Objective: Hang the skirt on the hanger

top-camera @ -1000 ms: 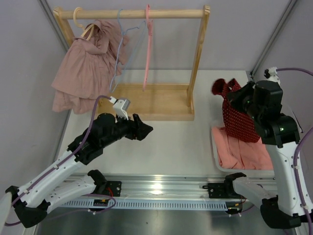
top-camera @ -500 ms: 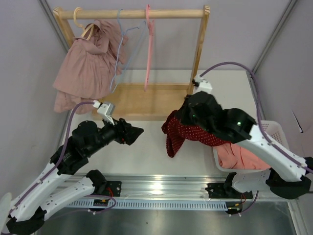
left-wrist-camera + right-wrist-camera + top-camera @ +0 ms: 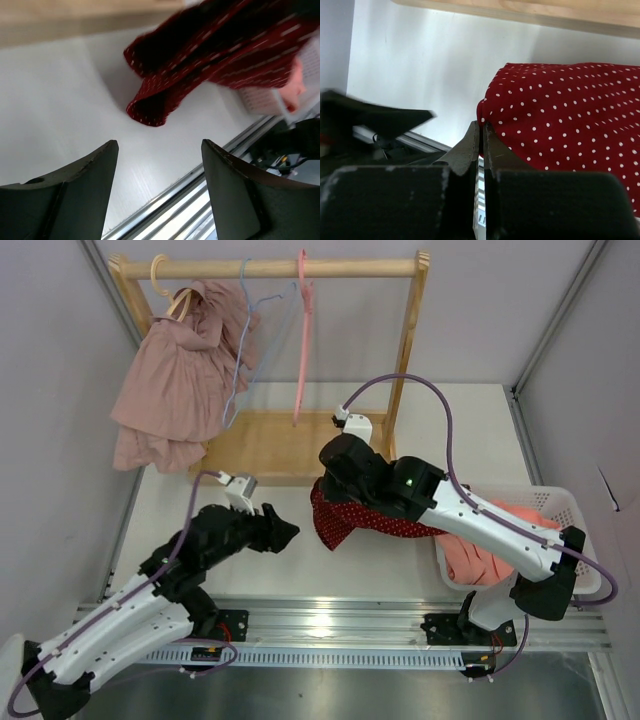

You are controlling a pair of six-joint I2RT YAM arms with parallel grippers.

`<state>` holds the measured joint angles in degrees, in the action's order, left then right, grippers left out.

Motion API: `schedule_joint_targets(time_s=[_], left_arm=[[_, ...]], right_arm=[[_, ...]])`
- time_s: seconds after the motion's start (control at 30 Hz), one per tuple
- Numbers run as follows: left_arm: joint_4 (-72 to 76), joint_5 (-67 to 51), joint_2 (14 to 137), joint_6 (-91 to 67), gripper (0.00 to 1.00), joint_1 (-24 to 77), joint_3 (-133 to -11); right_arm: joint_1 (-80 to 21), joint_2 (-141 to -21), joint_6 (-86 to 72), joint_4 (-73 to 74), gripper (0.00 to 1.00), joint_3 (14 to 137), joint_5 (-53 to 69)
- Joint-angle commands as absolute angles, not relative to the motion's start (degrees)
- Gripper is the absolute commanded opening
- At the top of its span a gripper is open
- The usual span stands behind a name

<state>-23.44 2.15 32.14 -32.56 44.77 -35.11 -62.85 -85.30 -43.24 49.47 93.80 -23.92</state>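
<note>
The skirt is dark red with white dots and hangs bunched over the middle of the table, in front of the wooden rack. My right gripper is shut on the edge of the skirt; in the top view the wrist hides its fingers. My left gripper stands open just left of the cloth, apart from it. In the left wrist view the skirt lies beyond the spread fingertips of the left gripper, with nothing between them. A pink hanger and a pale blue hanger hang bare on the rack's rod.
The wooden rack stands at the back on its base board. A dusty pink dress hangs at the rod's left end. A white basket at the right holds a salmon garment. A metal rail runs along the near edge.
My right arm has swung the skirt left, from above the basket to the table's middle. The left gripper has shifted slightly and stays open.
</note>
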Motion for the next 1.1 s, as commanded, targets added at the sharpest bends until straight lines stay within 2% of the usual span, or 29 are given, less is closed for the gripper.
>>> schedule_joint_targets(time_s=[0.0, 0.1, 0.17, 0.27, 0.37, 0.43, 0.47, 0.53, 0.57, 0.6, 0.63, 0.7, 0.83, 1.07], left_arm=[[-10.4, 0.44, 32.96, -37.26, 0.73, 45.18, -27.96], [1.09, -1.05, 33.48, -36.39, 0.75, 45.26, -21.02], [3.34, -0.36, 34.36, -35.86, 0.75, 45.44, -20.91], [0.63, 5.5, 31.57, -36.03, 0.76, 45.44, -21.88], [-13.85, 16.29, 25.17, -38.93, 0.75, 45.44, -26.35], [-22.91, 20.72, 21.64, -40.6, 0.76, 45.35, -29.34], [-25.11, 22.57, 20.06, -41.3, 0.76, 45.44, -29.96], [-27.32, 25.57, 16.36, -41.83, 0.77, 45.35, -32.06], [-28.81, 26.1, 15.91, -42.18, 0.77, 45.44, -32.34], [-29.09, 26.54, 15.91, -42.19, 0.77, 45.44, -32.95], [-29.09, 26.54, 16.26, -42.01, 0.78, 45.35, -34.35], [-28.75, 26.19, 17.92, -41.49, 0.78, 45.44, -35.07], [-24.27, 20.42, 25.11, -39.47, 0.79, 45.44, -35.69], [-20.92, 16.18, 37.68, -38.24, 0.79, 45.35, -36.74]], right_arm=[[-63.11, -84.29, -43.06, 45.88, 0.0, 96.94, -23.91], [-63.02, -84.37, -43.24, 45.88, 0.0, 96.86, -23.38], [-62.67, -85.51, -43.15, 45.7, 0.0, 97.03, -21.9], [-63.01, -87.44, -43.15, 44.92, 0.0, 97.47, -20.4], [-64.07, -89.64, -44.03, 43.42, 0.0, 95.03, -19.34], [-64.16, -90.17, -44.47, 40.26, 0.06, 92.47, -16.71], [-64.25, -90.26, -44.82, 39.12, 0.14, 90.02, -15.83], [-64.51, -90.62, -45.0, 36.74, 0.21, 88.34, -13.98], [-65.12, -91.05, -45.09, 36.65, 0.35, 87.81, -13.97], [-65.56, -91.05, -45.35, 37.43, 0.43, 87.19, -14.5], [-66.18, -90.62, -45.35, 37.79, 0.56, 86.67, -16.76], [-67.15, -89.13, -46.66, 39.37, 0.64, 84.22, -18.62], [-64.43, -79.75, -49.57, 40.87, 0.68, 77.1, -21.71], [-51.43, -71.11, -48.61, 43.5, 0.68, 67.95, -20.66]])
